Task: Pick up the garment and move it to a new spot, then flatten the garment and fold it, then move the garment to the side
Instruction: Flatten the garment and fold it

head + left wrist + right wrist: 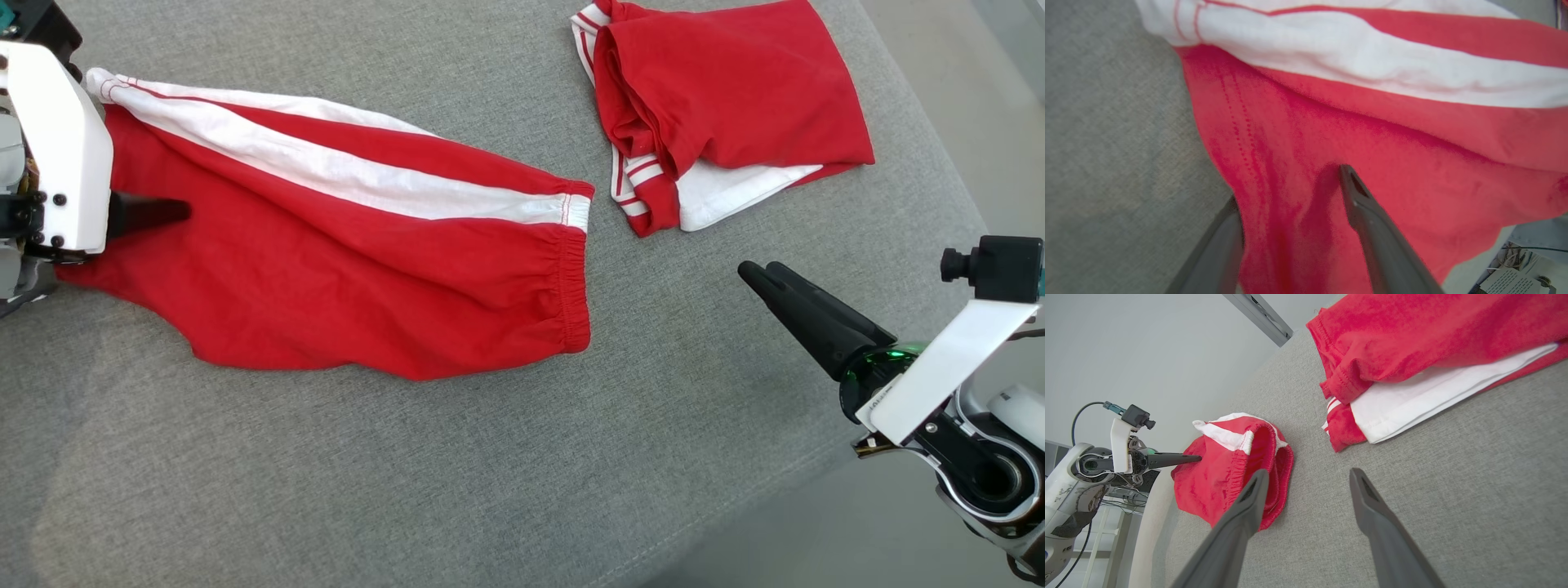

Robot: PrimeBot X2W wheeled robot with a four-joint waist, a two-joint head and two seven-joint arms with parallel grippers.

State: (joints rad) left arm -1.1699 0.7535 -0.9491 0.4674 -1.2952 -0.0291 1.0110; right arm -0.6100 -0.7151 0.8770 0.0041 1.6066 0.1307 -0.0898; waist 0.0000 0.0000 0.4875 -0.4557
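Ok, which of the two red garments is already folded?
The smaller red bundle at the far right, doubled over with white showing underneath. The long one by the left hand lies spread out.

Cannot see the left end of the red shorts (351,269) in the head view, covered by the white wrist bracket (61,139). Cannot see much of the left claw (1289,184) there either, past one dark tip. From the left wrist view, cannot place the blurred finger (1220,249) at the hem: under the cloth or beside it. Cannot read the printed paper (1504,281) in that view's corner. Cannot follow the folded red garment (735,98) past the head view's far edge.
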